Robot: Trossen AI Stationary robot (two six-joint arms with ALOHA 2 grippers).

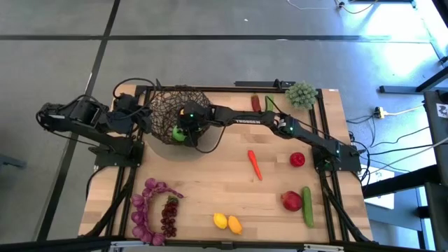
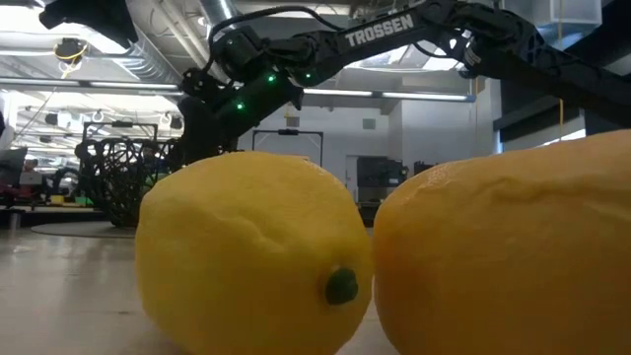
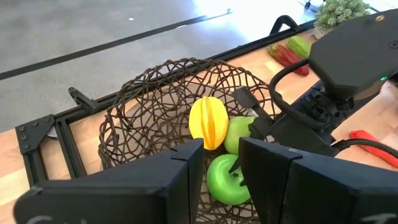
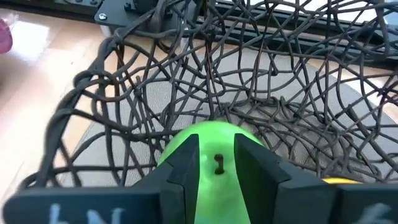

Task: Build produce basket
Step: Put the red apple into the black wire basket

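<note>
The wooden tabletop (image 1: 210,189) is seen from above, framed by dark rails. The two dark arms are stretched over its far left part, where the basket (image 1: 168,112) stands near the far left corner. In the basket a yellow fruit (image 3: 209,122) and two green apples (image 3: 227,180) are seen lying together.

The right hand (image 4: 216,163) is lowered inside the basket, its fingers (image 4: 185,163) spread slightly on either side of one green apple; the apple is framed closely, but whether it is pinched or merely flanked cannot be told. The left hand (image 3: 219,169) is held at the basket's left rim, its fingers parted a little with nothing seen between them.

A purple string of onions (image 1: 150,210) is spread along the near left edge. A pale-green bushy clump (image 1: 301,94) is placed at the far right corner, with a red pepper (image 1: 255,103) and a green pepper (image 1: 269,106) just beside it. A cucumber (image 1: 307,206) is laid near the right edge, with a pomegranate (image 1: 291,201) just beside it and a smaller red fruit (image 1: 297,159) farther back. The carrot (image 1: 254,164) is laid near the middle. Two lemons (image 1: 227,222) are set touching at the near edge.
</note>
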